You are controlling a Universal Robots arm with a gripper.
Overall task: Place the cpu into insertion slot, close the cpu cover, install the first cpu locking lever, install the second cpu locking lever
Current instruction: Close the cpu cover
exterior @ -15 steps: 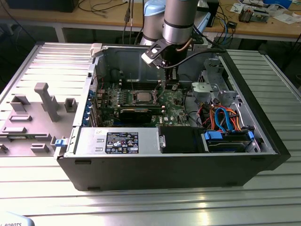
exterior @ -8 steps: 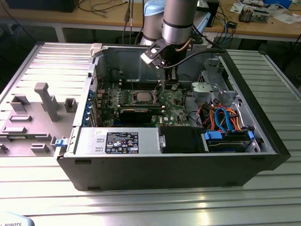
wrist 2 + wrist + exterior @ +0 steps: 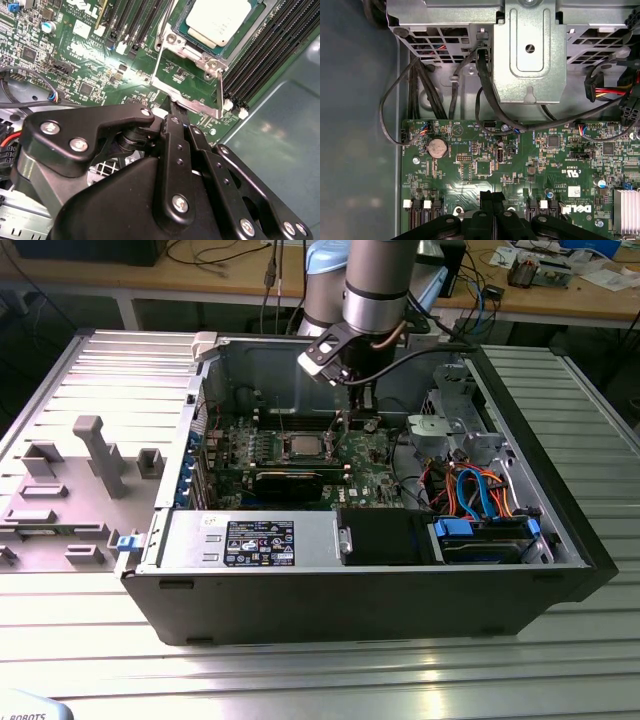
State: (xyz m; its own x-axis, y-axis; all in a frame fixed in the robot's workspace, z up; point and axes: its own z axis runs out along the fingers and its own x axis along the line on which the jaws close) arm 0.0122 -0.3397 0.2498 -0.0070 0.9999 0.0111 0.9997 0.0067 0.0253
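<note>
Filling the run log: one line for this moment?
cpu: in insertion slot | cpu cover: up | gripper: shut, beside slot

The gripper [image 3: 492, 199], its two black fingers pressed together, hangs over a green circuit board [image 3: 520, 165]; a round silver coin battery [image 3: 438, 148] sits on the board near its edge; black cables [image 3: 490, 100] loop between a grey metal cage [image 3: 530, 50] and the board; white-tipped memory slot latches [image 3: 426, 204] flank the fingers; a ribbed silver heatsink [image 3: 626, 210] lies well apart from the battery.
</note>
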